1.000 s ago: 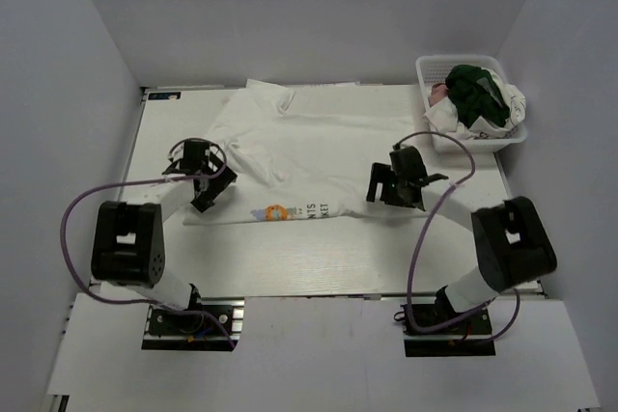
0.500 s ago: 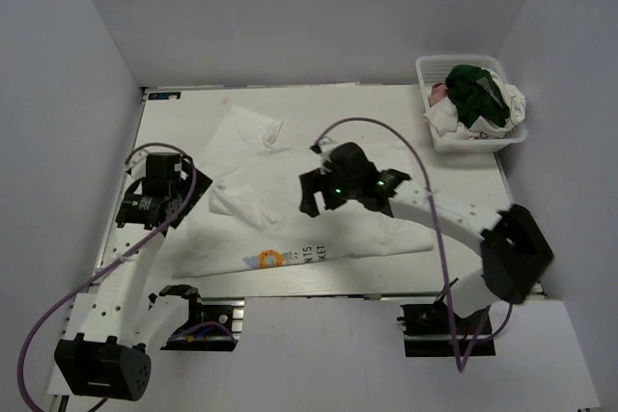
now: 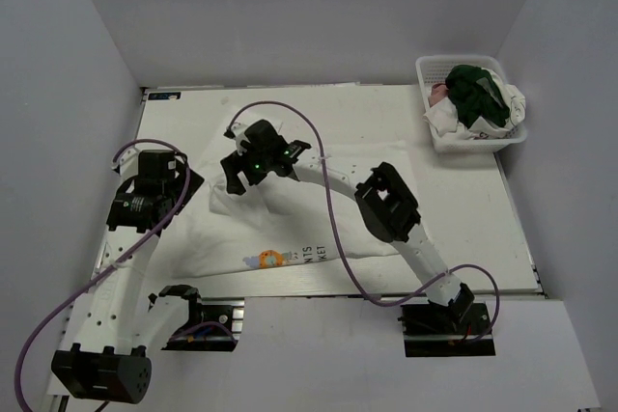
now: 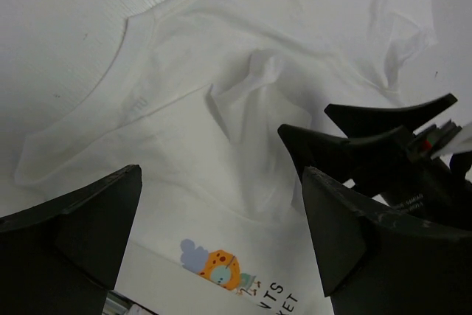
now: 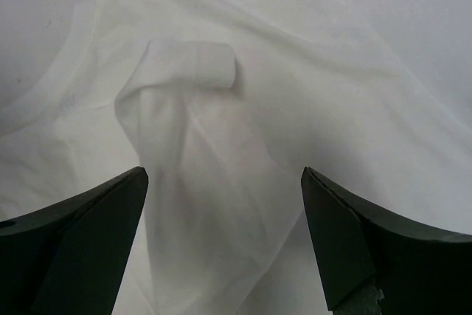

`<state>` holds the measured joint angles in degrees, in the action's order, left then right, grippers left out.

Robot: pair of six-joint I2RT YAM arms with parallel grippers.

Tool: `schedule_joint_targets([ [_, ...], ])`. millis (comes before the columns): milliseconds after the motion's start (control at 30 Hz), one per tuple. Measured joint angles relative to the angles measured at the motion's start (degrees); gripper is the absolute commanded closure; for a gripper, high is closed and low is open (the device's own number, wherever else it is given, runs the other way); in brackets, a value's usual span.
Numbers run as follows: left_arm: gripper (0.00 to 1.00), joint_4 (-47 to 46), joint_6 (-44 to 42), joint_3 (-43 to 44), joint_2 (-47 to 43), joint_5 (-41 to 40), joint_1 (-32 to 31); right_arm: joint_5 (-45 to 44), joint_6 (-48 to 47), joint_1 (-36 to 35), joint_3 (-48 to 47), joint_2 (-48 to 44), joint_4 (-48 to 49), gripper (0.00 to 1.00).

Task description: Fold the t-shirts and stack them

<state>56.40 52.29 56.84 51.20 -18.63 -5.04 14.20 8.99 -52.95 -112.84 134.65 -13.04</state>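
Note:
A white t-shirt (image 3: 328, 209) with a small multicoloured graphic (image 3: 266, 260) and dark lettering lies rumpled on the table. My right gripper (image 3: 249, 169) reaches far left and hovers open over the shirt's bunched upper left part. In the right wrist view a raised fold (image 5: 192, 64) lies ahead of the open right gripper (image 5: 223, 175). My left gripper (image 3: 179, 190) stands open at the shirt's left edge. In the left wrist view the left gripper (image 4: 221, 175) is above the shirt (image 4: 243, 108), with the graphic (image 4: 217, 267) near and the right gripper (image 4: 391, 153) at right.
A white lattice basket (image 3: 463, 147) at the back right corner holds a dark green shirt (image 3: 475, 89), a pink one (image 3: 439, 94) and a white one (image 3: 512, 103). Bare table (image 3: 473, 209) lies right of the shirt. Grey walls stand on three sides.
The right arm has swung from the shirt's right side across to its upper left. The left arm drew back left. The shirt has shifted toward the front and is more rumpled.

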Motion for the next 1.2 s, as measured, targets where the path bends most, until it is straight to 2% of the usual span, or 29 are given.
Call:
schedule_joint_targets([
  [100,0.0,0.52,-0.68,-0.15,0.24,0.02,0.0,0.26,0.61,0.02,-4.48,4.37,-0.96,0.1],
  [267,0.0,0.42,-1.6,-1.05,0.31,0.09,0.0,0.07,1.64,0.04,-4.28,5.88,-2.25,0.1],
  [300,0.0,0.44,-1.73,-1.42,0.31,0.22,0.0,-0.11,1.97,0.04,-4.0,5.88,-2.03,0.12],
  [400,0.0,0.33,-1.92,-2.36,0.31,0.68,0.0,-0.33,2.69,0.11,-3.06,5.88,-1.64,0.25],
  [433,0.0,0.26,-1.97,-2.62,0.31,0.85,0.0,-0.44,2.93,0.11,-2.62,5.88,-1.16,0.37],
  [533,0.0,0.24,-2.1,-2.91,0.31,1.31,0.0,-0.42,3.93,0.28,-1.57,5.86,-0.07,0.55],
  [567,0.0,0.17,-2.1,-2.91,0.28,1.33,0.0,-0.46,4.2,0.37,-1.36,5.88,0.28,0.67],
  [633,0.0,0.13,-2.29,-2.91,0.28,1.44,0.0,-0.42,4.68,0.57,-0.68,5.86,0.79,0.8],
  [667,0.0,0.13,-2.34,-2.91,0.28,1.49,0.0,-0.52,5.11,0.63,-0.31,5.88,1.16,0.94],
  [700,0.0,0.11,-2.38,-2.91,0.28,1.49,0.0,-0.52,5.07,0.7,-0.07,5.84,1.44,1.0],
  [867,0.0,0.11,-2.56,-2.91,0.31,1.62,0.0,-2.36,5.81,0.7,1.81,4.72,2.99,1.0],
  [1200,0.0,-1.29,-2.78,-2.95,1.79,3.23,0.0,-8.17,6.05,0.52,10.97,-4.61,8.15,1.0],
])
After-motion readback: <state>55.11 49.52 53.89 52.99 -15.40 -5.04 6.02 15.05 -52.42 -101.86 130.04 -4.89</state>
